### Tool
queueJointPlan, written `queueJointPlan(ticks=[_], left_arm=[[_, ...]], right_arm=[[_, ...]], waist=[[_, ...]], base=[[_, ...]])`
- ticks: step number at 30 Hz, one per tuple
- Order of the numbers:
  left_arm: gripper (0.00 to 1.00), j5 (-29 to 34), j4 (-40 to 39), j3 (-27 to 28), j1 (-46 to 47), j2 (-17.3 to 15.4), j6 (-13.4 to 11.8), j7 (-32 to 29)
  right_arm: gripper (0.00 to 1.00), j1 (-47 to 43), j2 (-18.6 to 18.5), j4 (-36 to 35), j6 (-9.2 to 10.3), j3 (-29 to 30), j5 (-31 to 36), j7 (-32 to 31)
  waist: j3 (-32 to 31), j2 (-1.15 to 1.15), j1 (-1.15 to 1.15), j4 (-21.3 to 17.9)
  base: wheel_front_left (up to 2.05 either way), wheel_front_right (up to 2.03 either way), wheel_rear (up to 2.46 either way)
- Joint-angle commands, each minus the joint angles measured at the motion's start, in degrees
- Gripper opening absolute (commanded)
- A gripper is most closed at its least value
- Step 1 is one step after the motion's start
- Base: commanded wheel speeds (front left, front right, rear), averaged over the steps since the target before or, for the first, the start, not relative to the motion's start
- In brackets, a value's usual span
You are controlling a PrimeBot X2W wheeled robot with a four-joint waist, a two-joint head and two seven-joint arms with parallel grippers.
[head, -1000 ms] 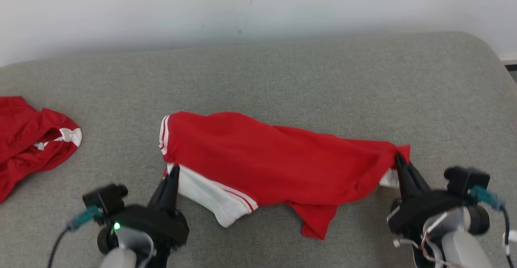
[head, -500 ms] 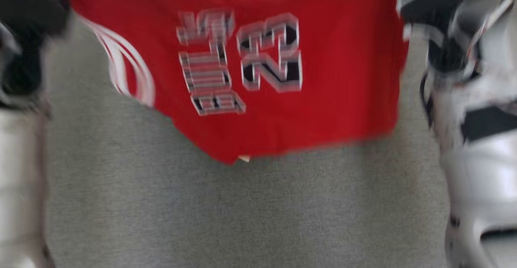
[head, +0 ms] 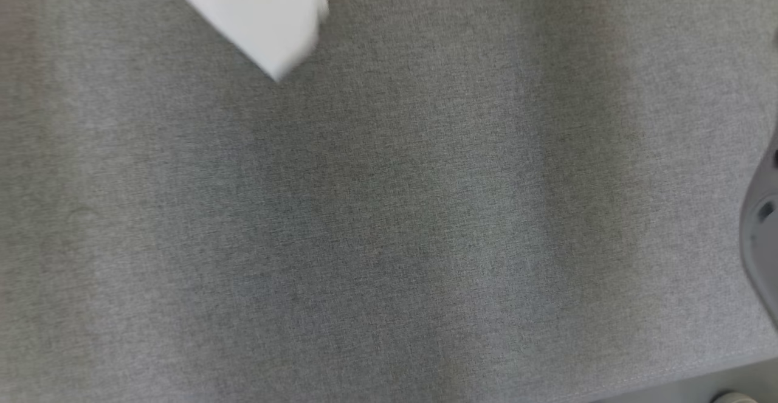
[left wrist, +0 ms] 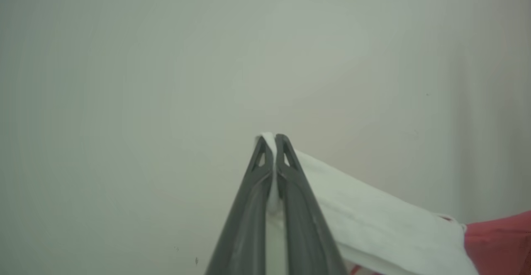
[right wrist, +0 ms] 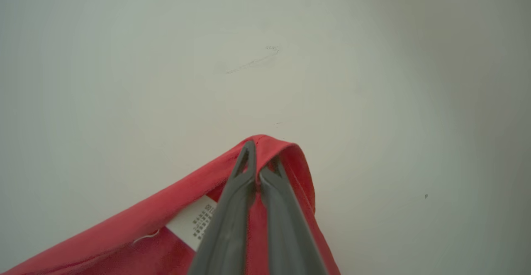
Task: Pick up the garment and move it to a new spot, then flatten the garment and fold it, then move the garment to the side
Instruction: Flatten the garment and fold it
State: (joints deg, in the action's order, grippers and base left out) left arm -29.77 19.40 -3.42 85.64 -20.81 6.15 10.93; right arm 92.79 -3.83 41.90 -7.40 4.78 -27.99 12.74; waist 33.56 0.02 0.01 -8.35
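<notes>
Left gripper: closed tight on the white edge of the garment.
Right gripper: closed tight on a red fold, beside the label.
Grey surface: 1 white cloth corner is seen.

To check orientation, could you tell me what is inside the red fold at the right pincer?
A white printed care label shows; the right pincer covers its lower corner and anything deeper.

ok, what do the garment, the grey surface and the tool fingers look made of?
The garment: soft knit cloth, probably jersey; matte red with white panels, it drapes and creases, with a printed label sewn in.
The surface: woven upholstery-type fabric, matte grey; fine heathered weave shows.
The fingers: likely moulded plastic, dark grey, dull satin; smooth with cut-out tips.
</notes>
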Motion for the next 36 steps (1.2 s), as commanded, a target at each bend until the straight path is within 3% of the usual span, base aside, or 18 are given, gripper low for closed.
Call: queueJointPlan(ticks=[1,7,17,28,33,36], left_arm=[[0.0,1.1,-0.2,-0.6,3.9,-0.7,0.4,1.6],[0.0,1.8,-3.4,-1.1,6.4,0.6,0.9,4.1],[0.0,-8.0,-5.2,-3.9,-10.5,2.0,1.2,4.2],[0.0,-21.9,-10.2,-7.8,-38.7,0.7,1.3,3.6],[0.0,-26.2,-12.9,-8.6,-52.6,1.8,0.9,1.7],[0.0,-29.0,-15.2,-8.9,-60.6,3.3,-0.5,1.3]], right_arm=[[0.0,1.8,-0.6,0.5,-0.15,0.5,1.4,1.4],[0.0,-0.2,-2.4,-1.5,-0.15,2.0,4.7,2.4],[0.0,-13.8,-4.5,-4.0,-0.15,-2.0,6.2,2.4],[0.0,-30.1,-13.5,-5.0,-0.15,-13.7,-0.6,2.3],[0.0,-38.8,-16.0,-3.9,-0.1,-16.7,-4.5,-0.6],[0.0,-43.6,-16.8,-3.6,-0.1,-18.3,-5.5,-2.9]], waist=[[1.6,-0.02,-0.01,-0.8],[3.0,-0.02,-0.01,0.1],[2.7,-0.02,-0.01,3.1],[-9.8,-0.02,-0.01,7.6],[-16.4,-0.02,-0.01,8.6],[-19.6,-0.02,-0.01,8.6]], base=[[0.0,0.0,0.0],[0.0,0.0,0.0],[0.0,0.0,0.0],[0.0,0.0,0.0],[0.0,0.0,0.0],[0.0,0.0,0.0]])
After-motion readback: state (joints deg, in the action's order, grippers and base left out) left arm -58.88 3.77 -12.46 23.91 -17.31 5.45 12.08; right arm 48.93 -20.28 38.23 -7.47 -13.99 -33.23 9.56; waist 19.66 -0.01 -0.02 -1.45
